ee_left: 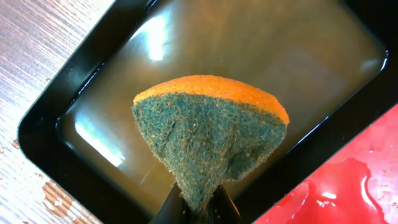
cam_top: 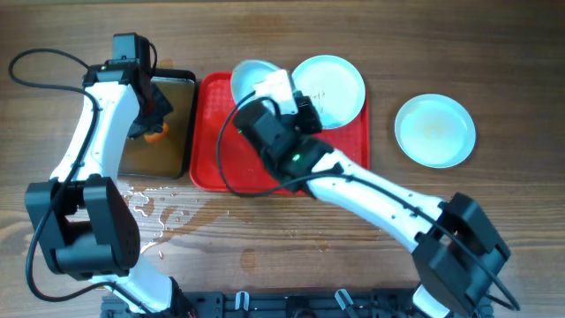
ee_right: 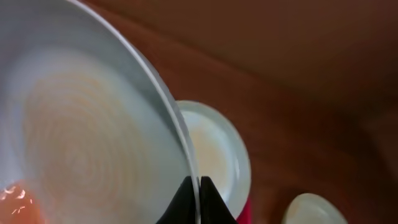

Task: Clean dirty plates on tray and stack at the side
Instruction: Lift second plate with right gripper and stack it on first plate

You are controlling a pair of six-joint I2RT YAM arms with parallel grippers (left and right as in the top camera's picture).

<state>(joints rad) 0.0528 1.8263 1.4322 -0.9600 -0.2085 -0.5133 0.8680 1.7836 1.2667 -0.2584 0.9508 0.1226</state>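
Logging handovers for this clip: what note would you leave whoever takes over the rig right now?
Left gripper: jaws shut on sponge, over black tray.
Right gripper: jaws shut on a tilted plate by its rim, above red tray.
Second plate lies on red tray; third plate sits on table, right of it.
Done: one plate off tray. Left: wipe two, stack all.

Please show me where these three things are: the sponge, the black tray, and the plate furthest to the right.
sponge (ee_left: 205, 137): left wrist view, on its green scouring face.
black tray (ee_left: 37, 134): left wrist view, on the rim at its left corner.
rightmost plate (cam_top: 434, 131): overhead view, on the middle of its face.
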